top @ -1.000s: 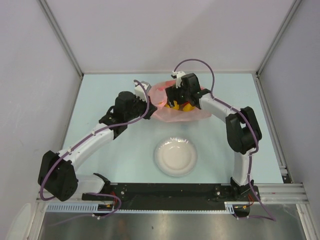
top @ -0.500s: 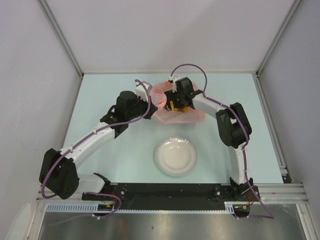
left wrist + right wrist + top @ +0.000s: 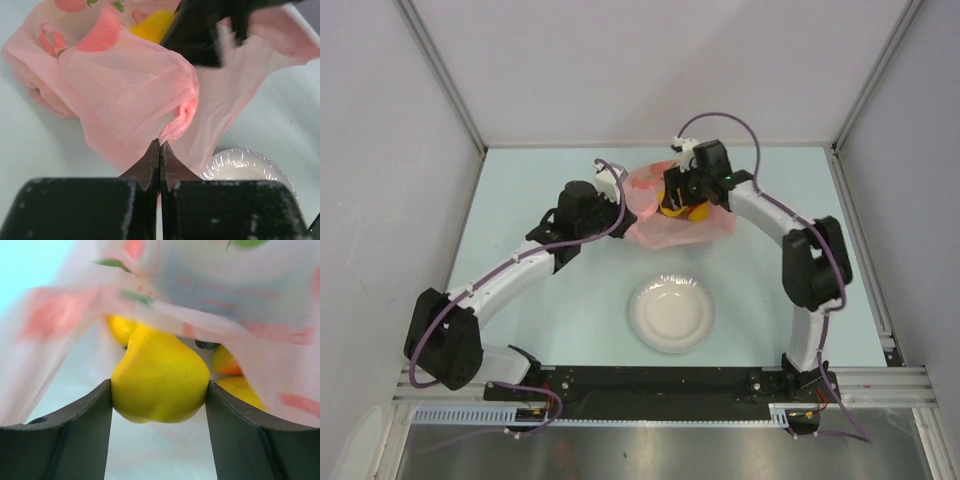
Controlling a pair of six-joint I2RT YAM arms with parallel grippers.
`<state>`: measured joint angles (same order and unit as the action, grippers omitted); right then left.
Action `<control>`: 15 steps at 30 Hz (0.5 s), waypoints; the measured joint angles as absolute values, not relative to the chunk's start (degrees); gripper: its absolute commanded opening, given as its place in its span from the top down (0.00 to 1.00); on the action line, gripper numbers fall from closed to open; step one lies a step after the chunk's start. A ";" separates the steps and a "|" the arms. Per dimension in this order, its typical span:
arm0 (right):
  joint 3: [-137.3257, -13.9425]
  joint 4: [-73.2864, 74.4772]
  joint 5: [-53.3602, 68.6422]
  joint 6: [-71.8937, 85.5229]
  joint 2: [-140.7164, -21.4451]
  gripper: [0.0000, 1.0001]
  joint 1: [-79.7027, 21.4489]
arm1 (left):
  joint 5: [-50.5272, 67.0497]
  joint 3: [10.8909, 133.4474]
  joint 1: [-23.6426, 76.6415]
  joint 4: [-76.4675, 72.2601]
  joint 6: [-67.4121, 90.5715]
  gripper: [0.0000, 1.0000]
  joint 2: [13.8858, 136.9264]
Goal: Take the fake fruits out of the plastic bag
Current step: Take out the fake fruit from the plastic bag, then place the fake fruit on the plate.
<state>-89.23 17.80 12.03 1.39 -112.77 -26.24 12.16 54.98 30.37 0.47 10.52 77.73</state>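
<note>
The plastic bag (image 3: 672, 234) lies crumpled at the far middle of the bench (image 3: 530, 180), beyond the white plate (image 3: 670, 313). My left fingers (image 3: 149, 167) are clenched on a fold of it. My right fingers (image 3: 75, 435) grasp a yellow pear (image 3: 160, 382) under the pink film (more yellow fruit (image 3: 241, 389) sits behind).

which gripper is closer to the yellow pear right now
Right. The right gripper is clamped on the yellow pear, a finger on each side. The left gripper is shut on a fold of the pink plastic bag, apart from the fruit.
</note>
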 measured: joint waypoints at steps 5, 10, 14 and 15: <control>-86.28 19.55 18.28 -2.20 -97.30 0.66 -22.98 | 12.14 56.14 30.37 0.01 10.87 1.00 79.44; -82.30 21.21 24.86 -7.84 -86.15 0.67 -22.68 | 12.12 57.93 30.37 -0.60 11.97 1.00 81.21; -75.96 27.59 30.50 -17.45 -82.46 0.68 -24.82 | 11.27 59.13 30.37 -1.04 11.97 1.00 82.43; -73.87 29.08 31.42 -20.34 -82.26 0.68 -25.41 | 10.81 59.51 30.37 -0.99 11.92 1.00 82.70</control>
